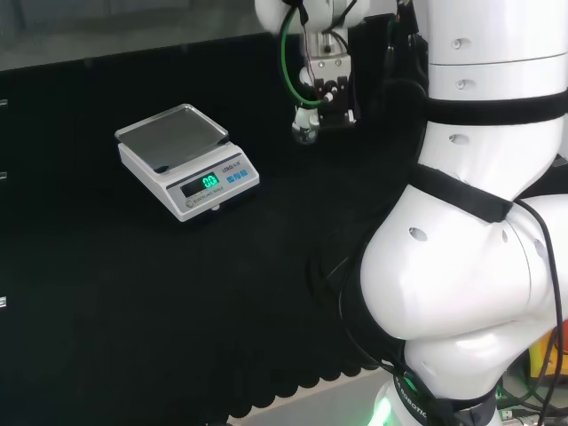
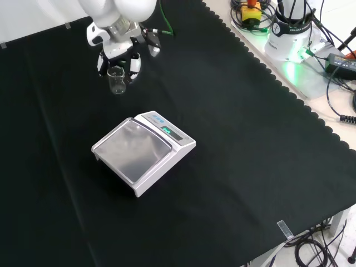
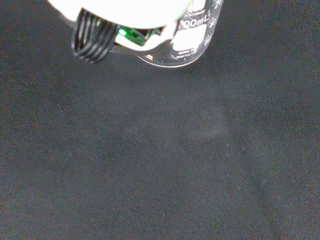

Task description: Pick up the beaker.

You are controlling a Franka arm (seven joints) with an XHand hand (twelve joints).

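Observation:
A small clear glass beaker is held in the hand at the far end of the black cloth, in the front view's upper left. The black and white hand comes down over it, with fingers curled on both sides of the glass. In the head view the hand hangs behind the scale, and the beaker shows at its lower left. Up close in the wrist view, the beaker with white print sits just off the palm. I cannot tell whether its base touches the cloth.
A white digital scale with a steel pan sits mid-cloth, nearer than the beaker in the front view; its display glows green in the head view. The arm's base and cables lie past the cloth's scalloped edge at the right.

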